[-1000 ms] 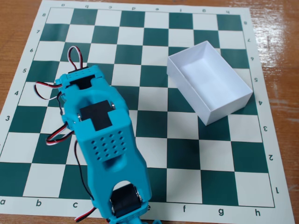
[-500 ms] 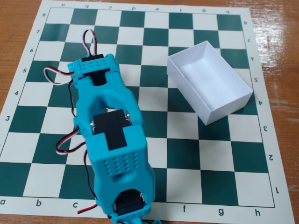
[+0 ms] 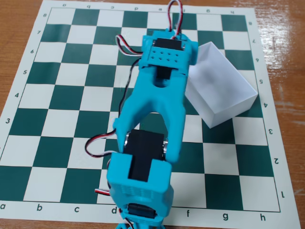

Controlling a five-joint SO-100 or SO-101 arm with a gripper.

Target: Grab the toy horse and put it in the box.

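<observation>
The box (image 3: pixel 224 86), white, shallow and lidless with thin cardboard walls, sits on the green-and-white chessboard at about two o'clock from the board's centre in the fixed view. It lies turned at an angle to the squares (its left end is hidden behind the turquoise arm). The toy horse cannot be seen.

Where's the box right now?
In the fixed view the box sits right of centre on the chessboard, tilted, just right of the arm.

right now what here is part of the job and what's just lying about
Part of the job:
- box, white, open, on the board's right side in the fixed view
- horse: not visible; may be hidden under the arm

Just there:
- chessboard
- wooden table
- arm, blue; its jaws are out of sight
</observation>
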